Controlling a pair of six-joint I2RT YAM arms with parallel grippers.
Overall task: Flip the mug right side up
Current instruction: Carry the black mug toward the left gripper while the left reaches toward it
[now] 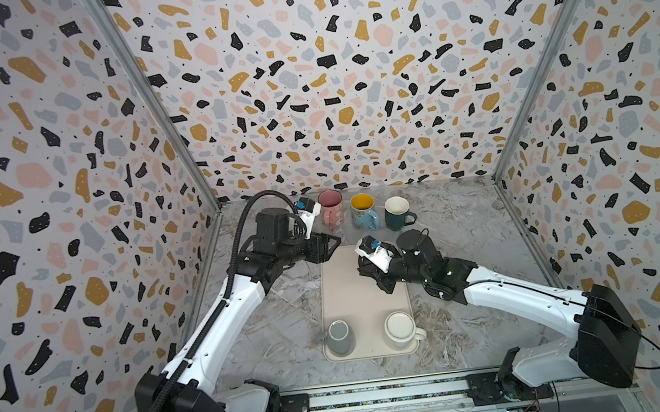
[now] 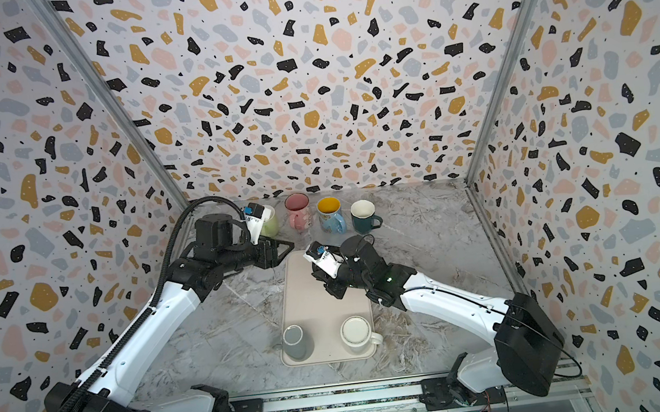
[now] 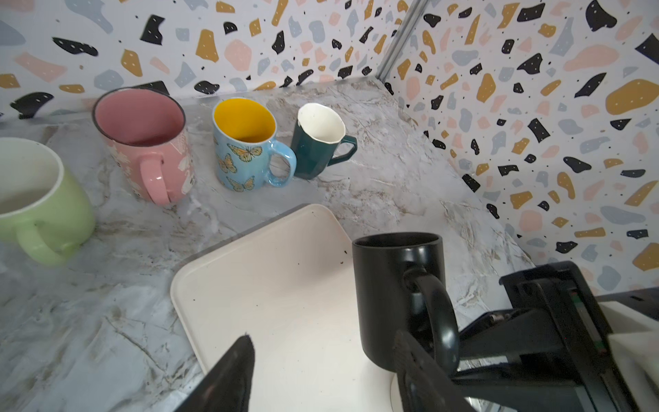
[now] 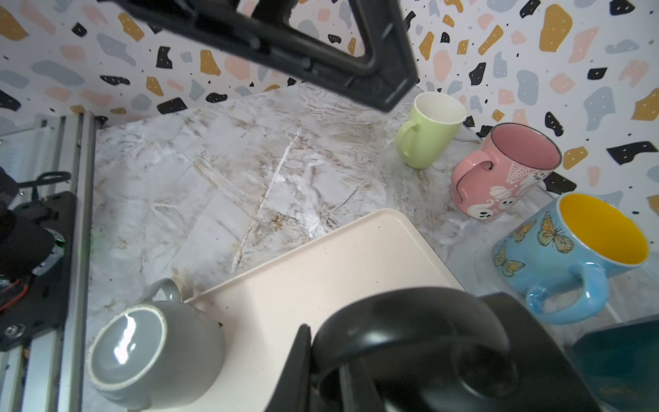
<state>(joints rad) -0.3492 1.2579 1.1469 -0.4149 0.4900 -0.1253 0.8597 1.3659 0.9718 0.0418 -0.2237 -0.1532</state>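
A black mug (image 3: 390,285) stands mouth up over the far right part of the beige tray (image 3: 278,285). I cannot tell whether it touches the tray. My right gripper (image 4: 342,342) is shut on its handle (image 4: 410,314). In both top views this gripper (image 1: 373,273) is over the tray's far right edge, and its wrist camera mostly hides the mug. My left gripper (image 3: 324,342) is open and empty, its fingers (image 3: 235,371) just short of the mug. In both top views it (image 1: 330,248) is at the tray's far left corner.
A grey mug (image 1: 339,333) and a white mug (image 1: 399,327) stand upside down on the tray's near end. Along the back wall stand upright green (image 2: 269,221), pink (image 1: 330,207), blue butterfly (image 1: 363,211) and dark teal (image 1: 398,212) mugs. Patterned walls close in three sides.
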